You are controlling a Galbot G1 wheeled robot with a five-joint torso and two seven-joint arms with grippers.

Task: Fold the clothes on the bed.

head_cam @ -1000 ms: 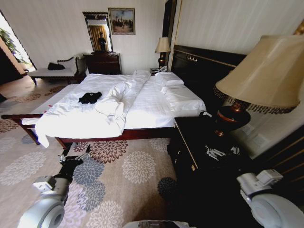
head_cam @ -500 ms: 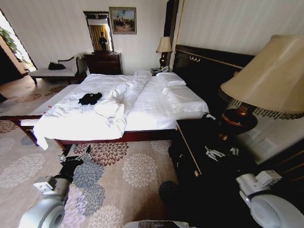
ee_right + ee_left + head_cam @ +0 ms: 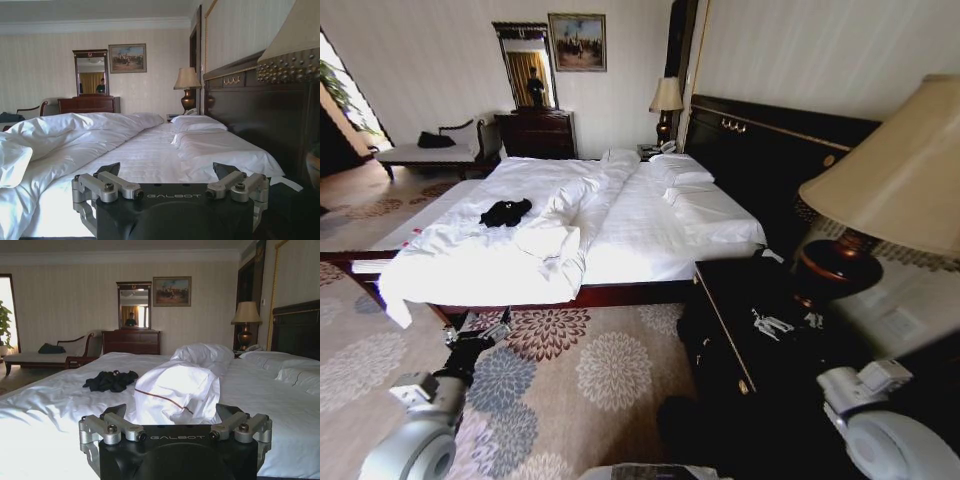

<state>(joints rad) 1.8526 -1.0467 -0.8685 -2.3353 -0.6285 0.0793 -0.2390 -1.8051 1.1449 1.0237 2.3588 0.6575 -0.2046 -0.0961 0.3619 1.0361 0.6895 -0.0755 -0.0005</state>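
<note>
The clothes (image 3: 508, 211) are a small black crumpled heap on the left half of the bed (image 3: 640, 235), lying on the white sheets. In the left wrist view the clothes (image 3: 111, 381) lie beyond my left gripper (image 3: 172, 414), past the bed's near edge (image 3: 55, 405). My left gripper (image 3: 480, 328) is open, over the carpet, higher than the bed's top, and well short of the bed. My right gripper (image 3: 782, 322) is open too, above the dark nightstand, and in its wrist view my right gripper (image 3: 167, 171) faces the bed's pillow side (image 3: 150, 155). Both hold nothing.
A bunched white duvet (image 3: 558, 222) lies right of the black heap. A dark nightstand (image 3: 745, 300) and a large beige lamp (image 3: 905, 185) stand close on my right. Floral carpet (image 3: 610, 365) stretches before the bed. A chaise (image 3: 430, 150) and a dresser (image 3: 535, 132) line the far wall.
The whole head picture has shifted: the lamp slid right and the bed sits slightly lower and larger, so the camera moved. Both arms hold the same pose.
</note>
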